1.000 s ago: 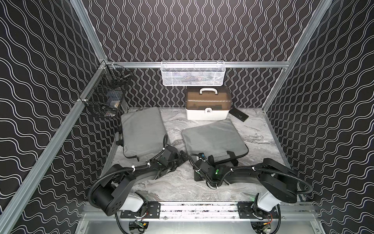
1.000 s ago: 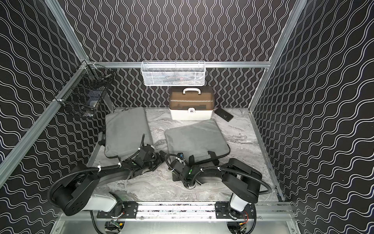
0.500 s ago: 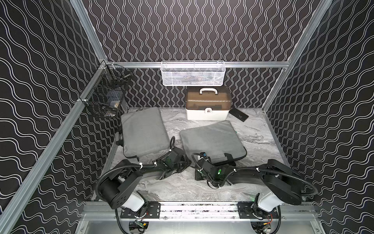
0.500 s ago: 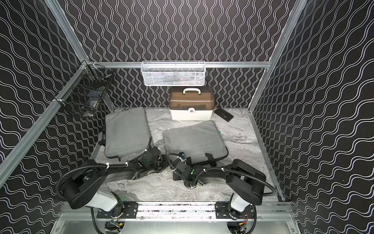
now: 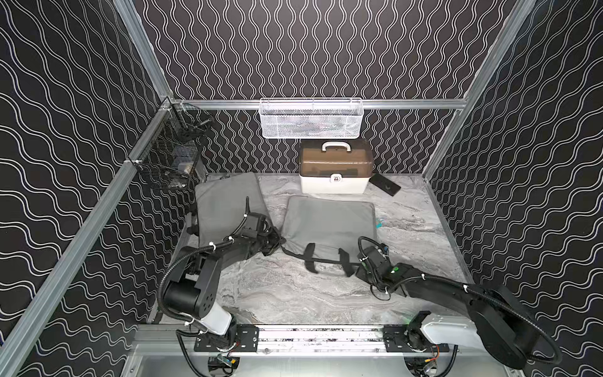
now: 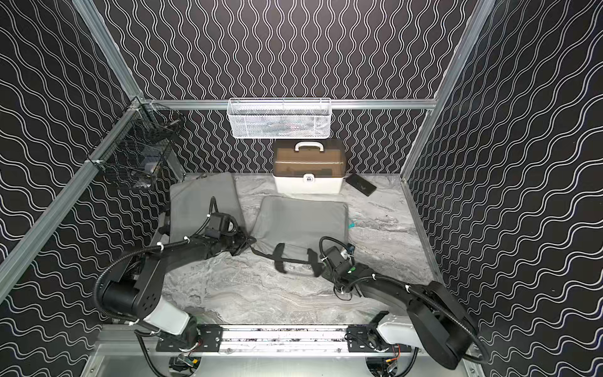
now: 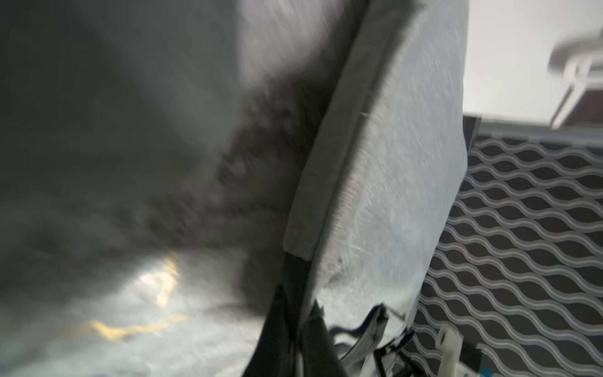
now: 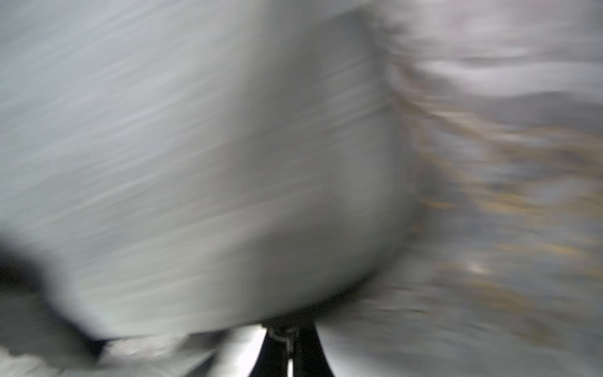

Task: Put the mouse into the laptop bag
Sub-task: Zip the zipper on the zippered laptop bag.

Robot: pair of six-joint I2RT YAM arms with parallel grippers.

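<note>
Quickly: in both top views laptop bag lies mid-frame, left gripper pinched on its lower-left corner, right gripper clamped at its lower-right edge. Left wrist: fingers closed on black strap. Right wrist: blurred, jaws together against bag. Mouse unseen anywhere. Risk: thin pinch slips when pulled.

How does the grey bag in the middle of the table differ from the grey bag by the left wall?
The middle bag is pinched at its near corners by the left gripper and right gripper; the left-wall bag lies unheld. The middle bag shows black handles along its near edge; the left-wall bag's near end is partly hidden under the left arm. Both are flat, grey and fabric.
</note>
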